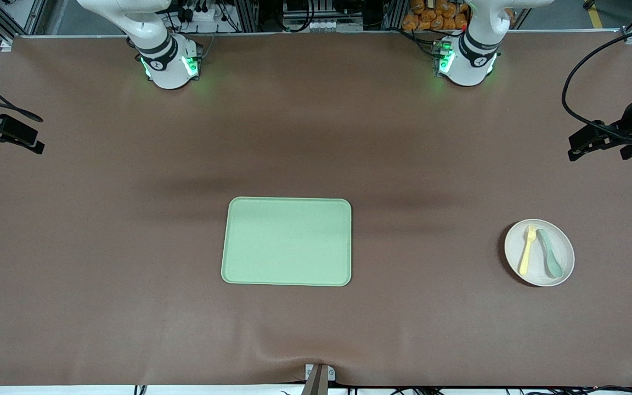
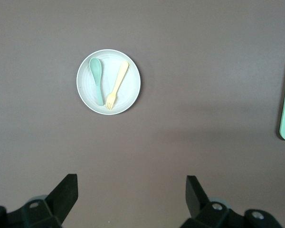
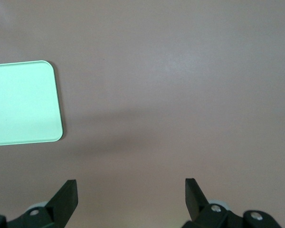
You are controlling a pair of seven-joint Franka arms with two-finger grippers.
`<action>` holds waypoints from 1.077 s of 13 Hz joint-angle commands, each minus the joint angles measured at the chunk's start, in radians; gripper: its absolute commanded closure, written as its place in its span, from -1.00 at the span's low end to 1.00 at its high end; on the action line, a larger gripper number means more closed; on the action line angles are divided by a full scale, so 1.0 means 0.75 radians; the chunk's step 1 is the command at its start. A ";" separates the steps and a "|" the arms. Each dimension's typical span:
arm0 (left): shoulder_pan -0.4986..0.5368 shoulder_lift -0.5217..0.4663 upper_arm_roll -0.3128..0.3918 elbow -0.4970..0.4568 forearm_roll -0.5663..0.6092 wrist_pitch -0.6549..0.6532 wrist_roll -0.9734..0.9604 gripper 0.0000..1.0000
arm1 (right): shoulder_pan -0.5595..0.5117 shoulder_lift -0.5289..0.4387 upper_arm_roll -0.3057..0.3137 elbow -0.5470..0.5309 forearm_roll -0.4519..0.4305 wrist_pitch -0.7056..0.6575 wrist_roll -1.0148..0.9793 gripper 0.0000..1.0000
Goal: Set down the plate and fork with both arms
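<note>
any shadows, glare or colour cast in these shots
Front view: soft dark shadow bands on the brown table above the green tray, green glow at both arm bases. Left wrist view: dim, the plate looks greyish. Right wrist view: brighter, pinkish table, tray washed pale, faint shadow beside it. No glare.

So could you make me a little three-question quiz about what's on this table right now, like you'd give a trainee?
1. True or false: the fork and the spoon both lie on the plate.
2. What is the green tray carrying?
A. the plate
B. the fork
C. nothing
3. Fill in: the left gripper and the right gripper both have their fingers ____ and hold nothing.

Key
1. True. They lie side by side on the plate, toward the left arm's end of the table.
2. C. The tray sits bare at the middle of the table.
3. Open. Each gripper hangs over bare table.
</note>
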 commanded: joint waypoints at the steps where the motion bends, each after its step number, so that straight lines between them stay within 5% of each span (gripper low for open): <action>1: 0.007 0.000 0.002 0.007 -0.032 0.008 0.011 -1.00 | 0.008 -0.009 -0.003 -0.001 0.016 0.001 0.009 -1.00; 10: 0.081 0.033 -0.008 0.013 -0.028 0.008 0.028 -1.00 | 0.010 -0.007 -0.003 0.001 0.016 0.009 0.011 -1.00; 14: 0.124 0.155 0.000 0.016 -0.034 0.057 0.075 -1.00 | 0.008 -0.005 -0.003 0.001 0.018 0.017 0.011 -1.00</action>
